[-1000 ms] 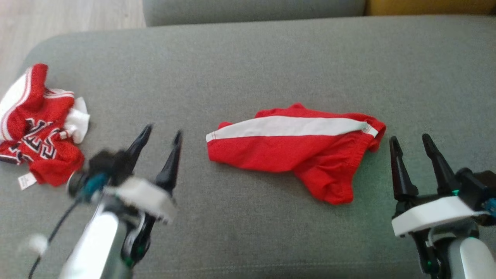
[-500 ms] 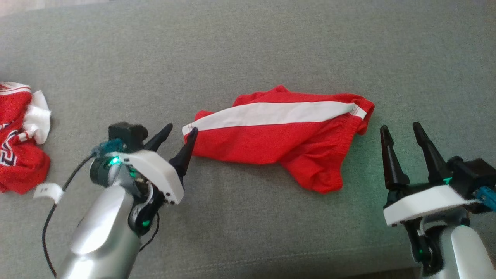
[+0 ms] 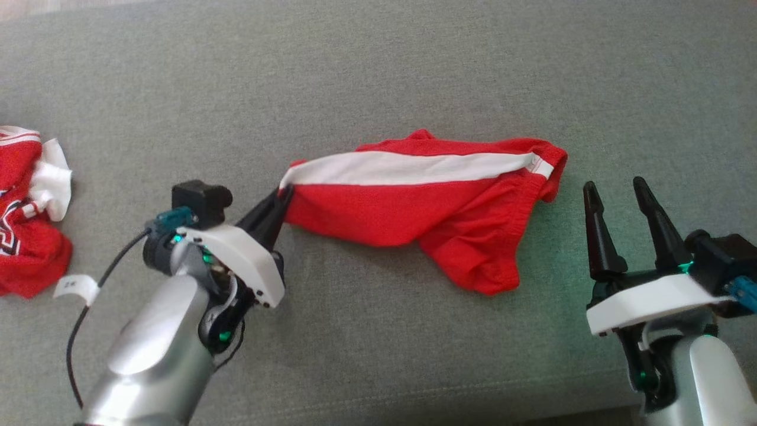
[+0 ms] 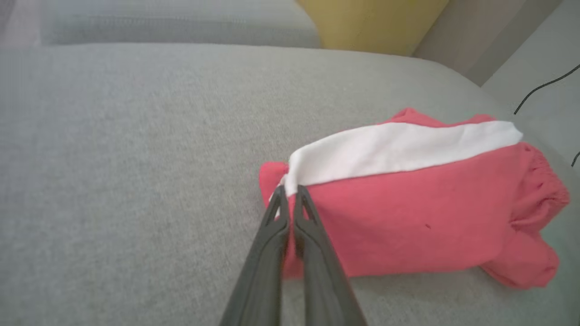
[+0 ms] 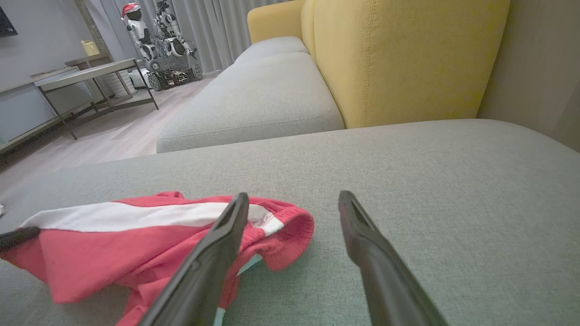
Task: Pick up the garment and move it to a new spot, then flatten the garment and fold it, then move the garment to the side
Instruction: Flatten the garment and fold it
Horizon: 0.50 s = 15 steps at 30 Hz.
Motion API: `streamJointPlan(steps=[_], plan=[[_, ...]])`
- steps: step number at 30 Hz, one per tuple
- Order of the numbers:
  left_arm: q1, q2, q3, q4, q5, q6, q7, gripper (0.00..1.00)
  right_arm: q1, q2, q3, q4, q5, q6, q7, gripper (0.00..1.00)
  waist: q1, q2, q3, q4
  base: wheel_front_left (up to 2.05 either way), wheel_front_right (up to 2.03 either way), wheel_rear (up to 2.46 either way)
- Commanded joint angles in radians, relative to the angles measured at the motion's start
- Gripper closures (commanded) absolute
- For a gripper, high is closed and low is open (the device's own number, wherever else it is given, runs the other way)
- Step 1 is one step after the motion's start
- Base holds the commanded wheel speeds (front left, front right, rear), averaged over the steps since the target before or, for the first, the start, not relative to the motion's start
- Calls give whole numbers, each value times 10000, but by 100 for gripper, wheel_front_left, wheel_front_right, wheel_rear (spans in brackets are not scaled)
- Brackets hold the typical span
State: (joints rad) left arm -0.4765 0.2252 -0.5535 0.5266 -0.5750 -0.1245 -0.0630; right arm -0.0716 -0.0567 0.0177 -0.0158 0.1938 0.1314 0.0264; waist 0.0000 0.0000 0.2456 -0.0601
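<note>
The garment is a pair of red shorts with a white side stripe, lying crumpled on the grey sofa cushion. My left gripper is shut on the garment's left corner, where the white stripe ends; the left wrist view shows its fingertips pinching that corner of the garment. My right gripper stands open just right of the garment's waistband end, apart from it. In the right wrist view the garment lies left of and behind my right gripper.
A second red and white jersey with a label lies crumpled at the cushion's far left. A yellow backrest and another grey seat stand beyond. A table and a toy robot are on the floor far off.
My left gripper reached right to the garment's left corner and shut on it. The head camera tilted down between the first and second frames. The right gripper stayed open.
</note>
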Motion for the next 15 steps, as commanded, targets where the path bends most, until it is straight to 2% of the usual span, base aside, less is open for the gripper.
streamJointPlan(steps=[1, 6, 15], plan=[[-569, 296, 277, -268, 102, -53, -204, 100, -223, 9, 118, -240, 31, -7, -25, 0, 0, 0, -3, 20, 0, 0, 0], [-606, 338, 210, -361, 262, 35, -472, 100, -308, -68, -79, 220, 126, -7, 387, 0, 0, 0, 52, 131, 0, 0, 0], [-740, 214, 23, -454, 371, 91, -652, 100, -1620, -619, 706, 1652, 1041, -7, 712, 0, 0, 0, 323, 502, 0, 0, 0]])
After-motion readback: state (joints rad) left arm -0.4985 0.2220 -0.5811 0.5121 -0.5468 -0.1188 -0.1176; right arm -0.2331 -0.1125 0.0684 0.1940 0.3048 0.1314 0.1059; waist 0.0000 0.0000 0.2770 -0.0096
